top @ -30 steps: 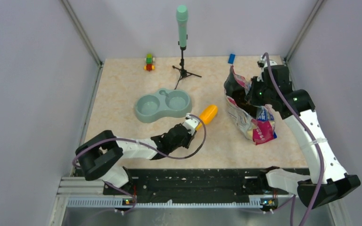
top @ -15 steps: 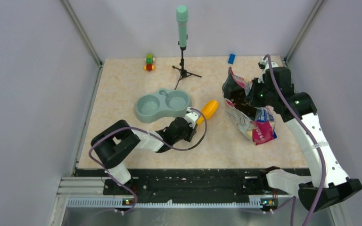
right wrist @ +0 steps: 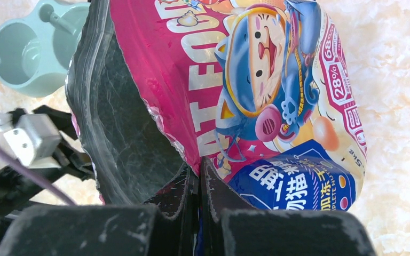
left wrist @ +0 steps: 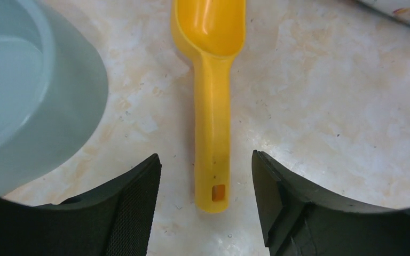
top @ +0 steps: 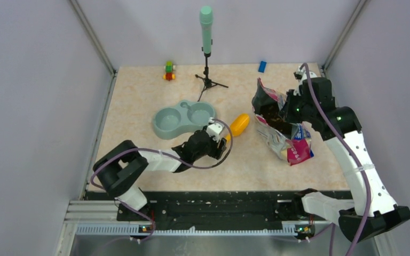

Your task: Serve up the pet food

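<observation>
Black left claw (left wrist: 206, 160) wide astride yellow scoop (left wrist: 210, 80)

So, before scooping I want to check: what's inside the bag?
Through the bag's open mouth brown kibble and dark, crinkled lining show; the right gripper pinches its rim. The kibble can be made out from above; the lower inside is covered by its printed front.

Reaches low with the left arm (top: 155, 160), elbow folded back, forearm stretched toward the bag (right wrist: 256, 80). Spreads the left gripper (left wrist: 205, 160) wide, fingers pointing at the scoop's handle, well to the bag's left. Rises tall with the right arm (top: 355, 154) on the bag's right, wrist bent over it. Pinches the bag's open rim in the right gripper (right wrist: 198, 170), jaws pressed tight together.
</observation>
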Controlling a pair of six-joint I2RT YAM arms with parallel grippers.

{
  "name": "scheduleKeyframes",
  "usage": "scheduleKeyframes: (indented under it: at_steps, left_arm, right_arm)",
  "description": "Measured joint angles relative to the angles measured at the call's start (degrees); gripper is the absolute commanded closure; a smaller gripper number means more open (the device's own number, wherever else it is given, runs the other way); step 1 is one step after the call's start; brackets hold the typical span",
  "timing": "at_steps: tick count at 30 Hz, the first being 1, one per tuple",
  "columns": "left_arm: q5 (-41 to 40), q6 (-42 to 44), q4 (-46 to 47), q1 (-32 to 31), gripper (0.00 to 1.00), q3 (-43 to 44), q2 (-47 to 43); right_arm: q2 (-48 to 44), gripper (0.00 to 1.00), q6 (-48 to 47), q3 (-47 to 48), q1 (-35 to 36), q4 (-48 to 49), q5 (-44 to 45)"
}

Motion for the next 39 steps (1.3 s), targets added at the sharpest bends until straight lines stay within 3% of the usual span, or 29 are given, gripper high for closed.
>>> scheduleKeyframes:
  at_steps: [9, 18, 21, 28, 34, 39]
  left_arm:
    - [-0.39, 1.03, 5.18, -0.37, 0.26, -9.44, -12.9]
    - [-3.98, -0.48, 8.87, -2.38, 0.19, -13.86, -13.35]
    - [-7.87, 0.0, 10.69, -6.32, 0.17, -14.67, -13.0]
    - [-20.37, 5.68, 19.47, -15.89, 0.17, -11.45, 1.6]
    - [-33.68, 14.01, 34.6, -16.48, 0.13, -7.76, 15.41]
    - [-36.15, 15.74, 39.87, -15.74, 0.14, -6.14, 18.88]
  right_arm:
    - [0.24, 1.0, 0.0, 0.0, 0.0, 0.11, -0.07]
    - [1.73, 1.0, 0.0, 0.0, 0.0, 0.31, -0.09]
    - [1.92, 1.0, 0.0, 0.0, 0.0, 0.31, -0.09]
    - [2.1, 1.0, -0.02, -0.42, 0.17, 0.33, -0.22]
    - [2.16, 1.0, -0.07, -0.7, 0.48, 0.31, -0.17]
    - [2.16, 1.0, -0.07, -0.7, 0.55, 0.31, -0.15]
